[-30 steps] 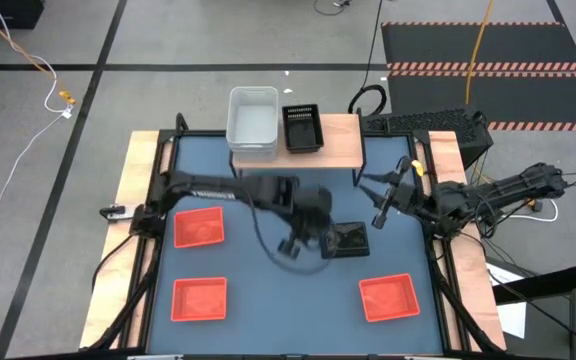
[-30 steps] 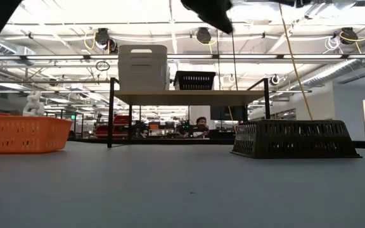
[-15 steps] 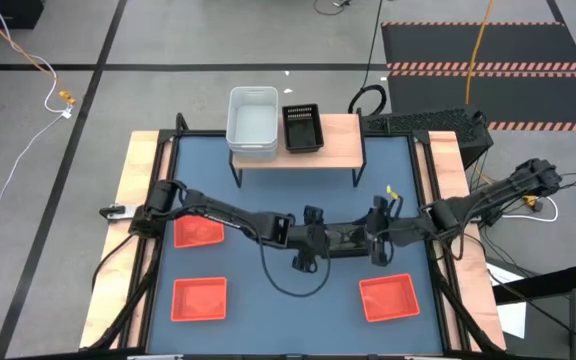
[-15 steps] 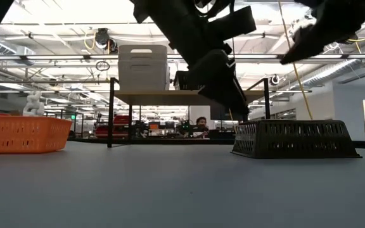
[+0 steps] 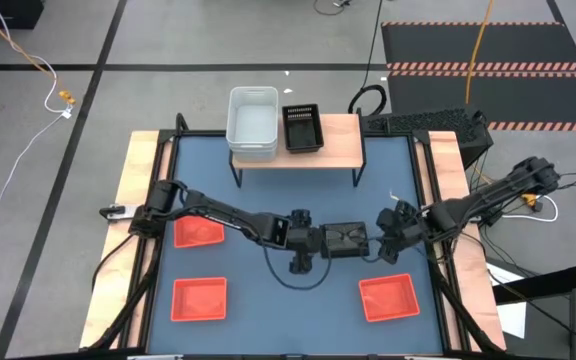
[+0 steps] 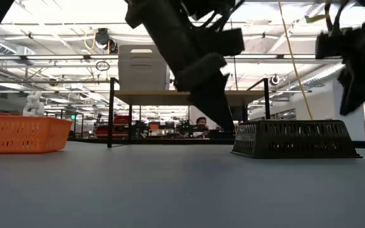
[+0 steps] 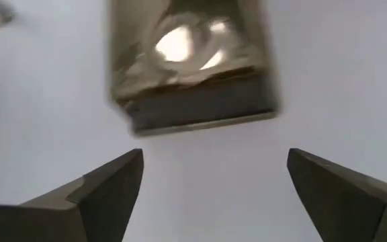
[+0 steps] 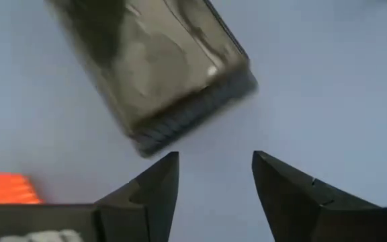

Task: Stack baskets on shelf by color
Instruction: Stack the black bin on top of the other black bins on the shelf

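Note:
A black basket [image 5: 346, 240] lies bottom up on the blue table, resting on its rim [image 6: 295, 154]. My left gripper [image 5: 315, 242] stands open just left of it, with the basket's end [image 7: 193, 114] ahead of its fingers. My right gripper [image 5: 383, 240] stands open just right of it, facing the basket's other end [image 8: 180, 124]. Neither touches it. On the shelf [image 5: 336, 143] at the far edge stand stacked white baskets [image 5: 252, 122] and a black basket [image 5: 303, 128]. Three red baskets [image 5: 199, 230] [image 5: 199, 298] [image 5: 386, 297] sit on the table.
The shelf's thin black legs [image 6: 111, 114] stand on the table's far part. Wooden side rails [image 5: 133, 190] border the table left and right. A black cable [image 5: 293, 280] loops below my left gripper. A red basket [image 8: 2, 188] lies close to my right gripper.
Both arms have closed in on the upturned black basket and come down. My left gripper turned and sank almost straight down beside its left end. My right gripper came from near the shelf's right leg toward the near edge, down to the basket's right end. The basket has not moved.

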